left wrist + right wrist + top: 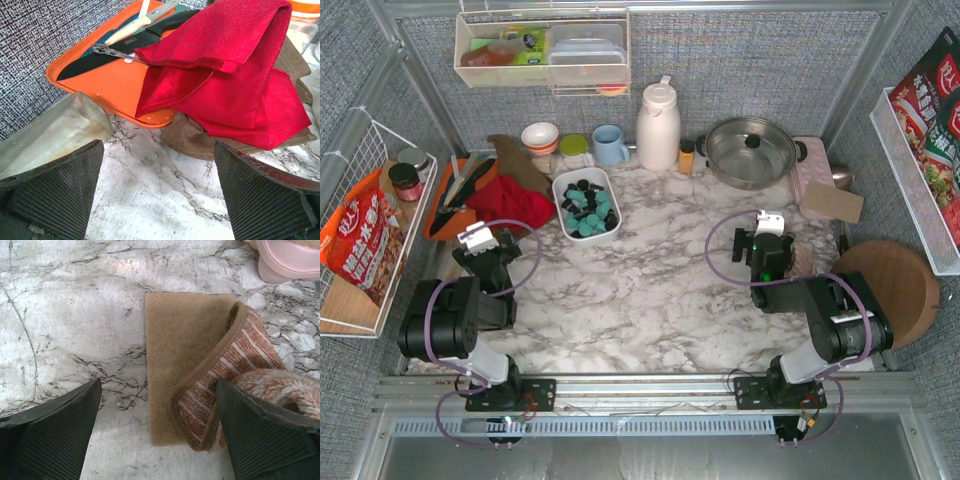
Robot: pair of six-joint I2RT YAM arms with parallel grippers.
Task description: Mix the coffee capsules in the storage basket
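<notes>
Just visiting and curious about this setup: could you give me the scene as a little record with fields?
surface: marble table
container: white storage basket, just left of centre
contents: teal and black coffee capsules
left end effector: open, empty, facing red cloth
right end effector: open, empty, facing tan mat

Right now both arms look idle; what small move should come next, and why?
Probably swing the left gripper toward the storage basket. It is open and empty, facing the red cloth instead, and sits nearer the basket than the right gripper. The coffee capsules lie mixed, teal and black together.
</notes>
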